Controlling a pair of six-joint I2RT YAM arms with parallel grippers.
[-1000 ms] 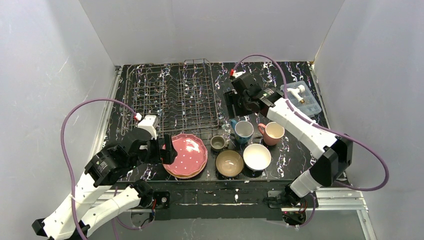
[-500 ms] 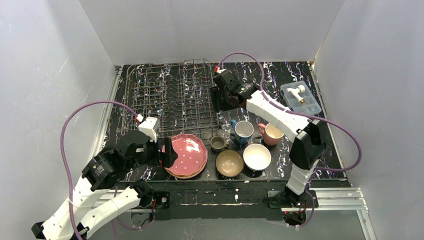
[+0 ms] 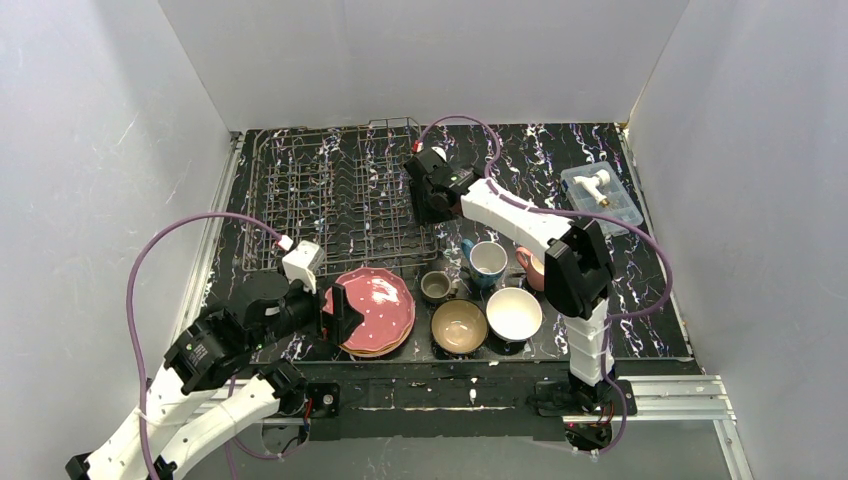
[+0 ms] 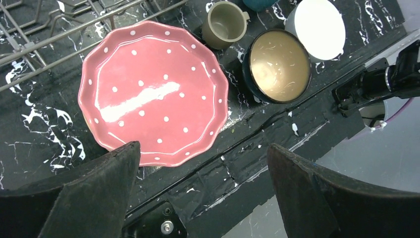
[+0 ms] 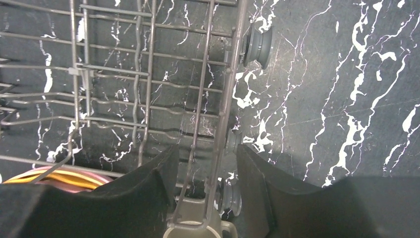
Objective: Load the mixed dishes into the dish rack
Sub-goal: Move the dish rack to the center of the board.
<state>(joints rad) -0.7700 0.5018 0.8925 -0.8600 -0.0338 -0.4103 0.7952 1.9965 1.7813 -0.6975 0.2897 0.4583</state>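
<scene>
Nearest the bases, the left pincer (image 4: 203, 158) hangs with its jaws spread wide and nothing between them, tilted down over the near edge of the table (image 4: 29, 124). The pink plate (image 4: 153, 91) lies flat just ahead of it on top of a stack of plates. The plate's near rim is about level with the fingertips and sits a little toward the left finger rather than centred. Ahead and to the right of that pincer stand the dark bowl (image 4: 280, 64) and the white bowl (image 4: 319, 27), with the olive mug (image 4: 226, 22) just past the plate's far right rim. Beyond those, from overhead, come the blue mug (image 3: 487, 260) and the pink mug (image 3: 528, 262), the latter half hidden by the right arm. The rack (image 4: 49, 44) begins straight past the plate's far rim, so a lift would probably carry the plate forward and slightly left. The left arm is plainly the nearer one to the plates. Since the plate lies flat, the likely grip is edge-on at its near rim. Farthest off, the right pincer (image 5: 205, 163) is partly open and holds nothing. Its fingers straddle the rack's right rim wire with gaps either side, and all the dishes lie behind it, toward its base. Nothing is in the rack yet.
</scene>
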